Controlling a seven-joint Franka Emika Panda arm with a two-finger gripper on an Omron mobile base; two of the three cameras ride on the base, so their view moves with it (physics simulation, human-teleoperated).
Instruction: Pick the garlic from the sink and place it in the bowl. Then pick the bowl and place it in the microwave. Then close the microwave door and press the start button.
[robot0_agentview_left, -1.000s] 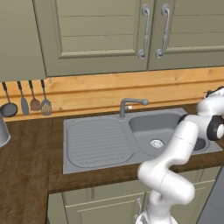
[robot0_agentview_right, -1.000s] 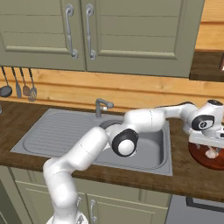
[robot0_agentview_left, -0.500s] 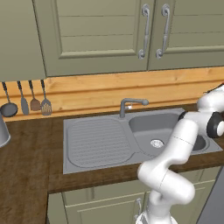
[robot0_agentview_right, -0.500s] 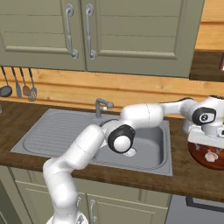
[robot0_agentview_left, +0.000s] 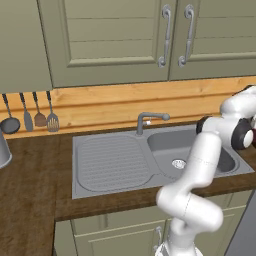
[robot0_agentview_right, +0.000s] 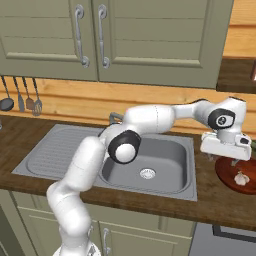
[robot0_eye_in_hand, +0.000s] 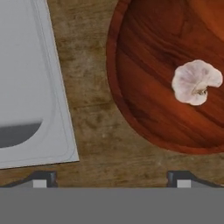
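Garlic (robot0_eye_in_hand: 194, 82): lying inside the reddish-brown bowl (robot0_eye_in_hand: 144, 87), toward three o'clock in the hand view. Bowl on the wooden table (robot0_eye_in_hand: 92, 131), just beside the sink (robot0_eye_in_hand: 26, 87) rim. Jaws spread wide, holding nothing, above the counter beside the bowl.

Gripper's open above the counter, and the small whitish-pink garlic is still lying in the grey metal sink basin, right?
Not quite. The whitish-pink garlic lies in the shallow reddish-brown bowl beside the grey metal sink, as the hand view shows. The gripper is open above the counter.
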